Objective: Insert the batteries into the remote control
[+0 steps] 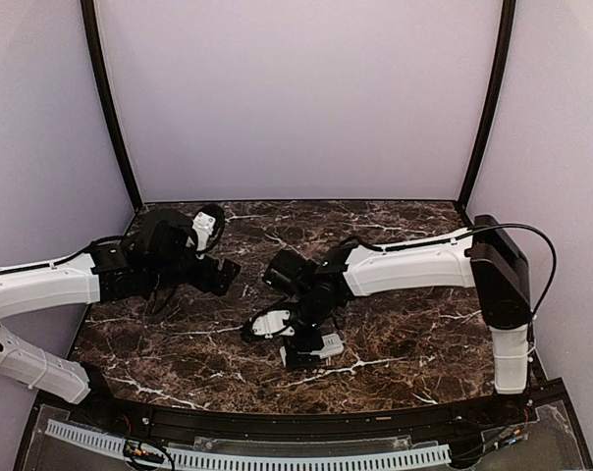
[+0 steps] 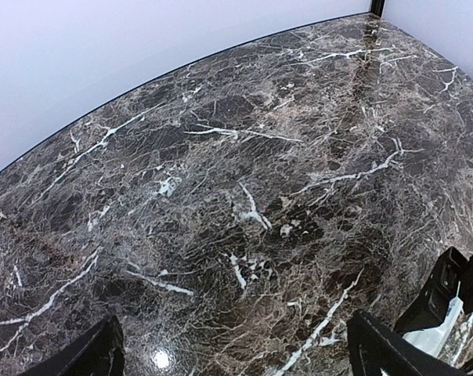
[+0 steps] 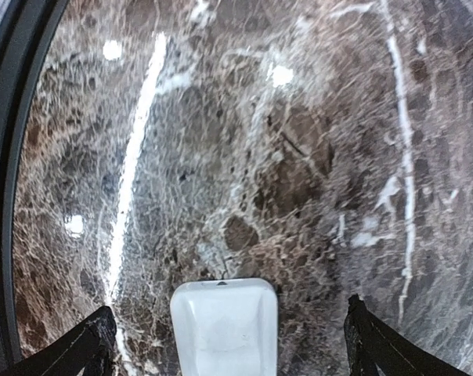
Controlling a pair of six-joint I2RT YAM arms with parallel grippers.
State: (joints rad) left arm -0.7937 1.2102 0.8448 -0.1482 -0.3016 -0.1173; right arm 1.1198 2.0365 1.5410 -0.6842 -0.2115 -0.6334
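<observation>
Two wide-open tools: left tool [image 2: 235,333] over marble [image 2: 221,196], right tool [image 3: 229,313] astride remote control [image 3: 225,329], lengthwise along fingers [image 3: 88,348]

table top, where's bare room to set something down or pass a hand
Free: the table strip along the back wall, the near-right patch between the right arm and the near edge, and the near-left patch beside the left arm. Crowded: mid-table, where the right hand straddles the remote control.

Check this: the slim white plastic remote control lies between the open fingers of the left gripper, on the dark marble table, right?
Wrong arm. The slim white plastic remote control lies between the open fingers of the right gripper, on the dark marble table; the right wrist view shows it.
</observation>
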